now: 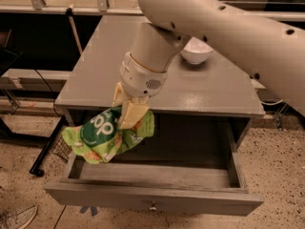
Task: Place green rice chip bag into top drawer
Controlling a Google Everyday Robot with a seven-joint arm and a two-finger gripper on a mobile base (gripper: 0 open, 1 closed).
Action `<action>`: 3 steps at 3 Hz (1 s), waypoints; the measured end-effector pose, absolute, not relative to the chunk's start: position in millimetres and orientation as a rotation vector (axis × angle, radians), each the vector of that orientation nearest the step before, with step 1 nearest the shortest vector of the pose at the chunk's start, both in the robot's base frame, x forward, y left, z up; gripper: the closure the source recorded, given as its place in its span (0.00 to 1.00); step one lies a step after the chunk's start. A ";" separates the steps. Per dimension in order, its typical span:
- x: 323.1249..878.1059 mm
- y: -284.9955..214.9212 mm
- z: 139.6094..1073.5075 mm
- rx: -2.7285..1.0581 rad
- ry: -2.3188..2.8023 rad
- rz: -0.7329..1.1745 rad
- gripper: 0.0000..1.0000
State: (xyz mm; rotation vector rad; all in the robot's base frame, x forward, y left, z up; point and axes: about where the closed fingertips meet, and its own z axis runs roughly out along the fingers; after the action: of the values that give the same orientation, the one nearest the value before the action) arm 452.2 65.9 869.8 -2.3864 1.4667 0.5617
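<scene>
1. Shoe [16, 217]: light-coloured and only partly in frame. It is lying on the speckled floor [281, 151] at the lower left corner.

2. Green rice chip bag [102, 137]: crumpled, bright green. It is hanging in the air over the left end of the open drawer. Its round dark logo with white letters is facing the camera at a tilt. Its left part is jutting out past the drawer's left wall. Whether its lower edge is touching that wall cannot be told.

3. Tool [127, 109]: its cream-coloured fingers [133, 113] are pointing down and clamping the upper right part of the bag. It is hovering just in front of the counter's front edge, above the drawer's left half.

4. Top drawer [190, 202]: wide, shallow and grey. It is standing pulled out from under the counter. A small round knob [153, 206] is sitting at the middle of its front panel.

5. Counter [100, 75]: grey and flat-topped. It is carrying a white bowl [198, 55] toward its rear right, well apart from the bag.

6. Robot arm [228, 27]: white and thick. It is reaching in from the upper right, crossing above the counter and hiding part of the bowl. Its wrist is bending down to the tool.
</scene>
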 end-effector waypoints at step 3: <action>457.0 57.9 784.8 -2.431 1.355 0.783 1.00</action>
State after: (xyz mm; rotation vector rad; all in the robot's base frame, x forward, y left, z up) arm 457.0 57.9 784.8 -2.4314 1.3546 0.7834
